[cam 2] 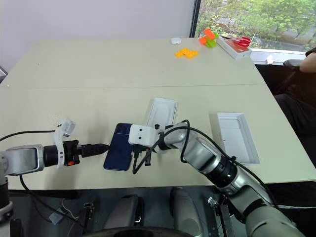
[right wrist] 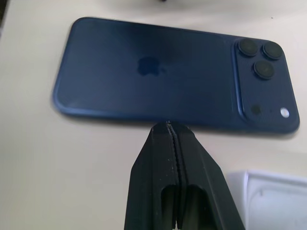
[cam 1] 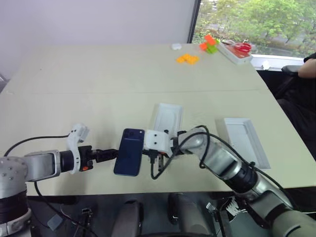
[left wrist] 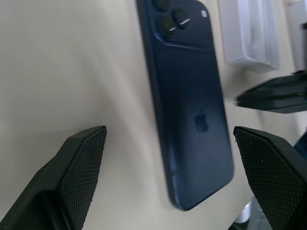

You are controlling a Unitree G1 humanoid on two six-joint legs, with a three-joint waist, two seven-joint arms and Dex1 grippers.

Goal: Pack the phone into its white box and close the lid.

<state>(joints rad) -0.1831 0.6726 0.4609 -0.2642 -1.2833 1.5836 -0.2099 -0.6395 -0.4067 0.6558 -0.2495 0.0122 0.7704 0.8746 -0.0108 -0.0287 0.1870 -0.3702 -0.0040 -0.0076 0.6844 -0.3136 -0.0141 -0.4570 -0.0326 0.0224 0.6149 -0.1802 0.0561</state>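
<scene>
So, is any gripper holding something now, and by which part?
Nothing is held. The phone lies flat on the table; the left gripper is open around it, the right gripper shut at its edge.

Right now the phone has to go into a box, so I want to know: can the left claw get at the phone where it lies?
Probably yes. The left claw is open beside the phone, which lies flat on the table; the right claw, shut, sits at the opposite edge.

**Hidden and cut-off parts**

The right arm covers the near end of the white box [cam 1: 167, 117]. The phone [left wrist: 188, 100] runs off the left wrist view's edge at its camera end. A person's arm [cam 1: 307, 66] is cropped at the frame edge.
</scene>
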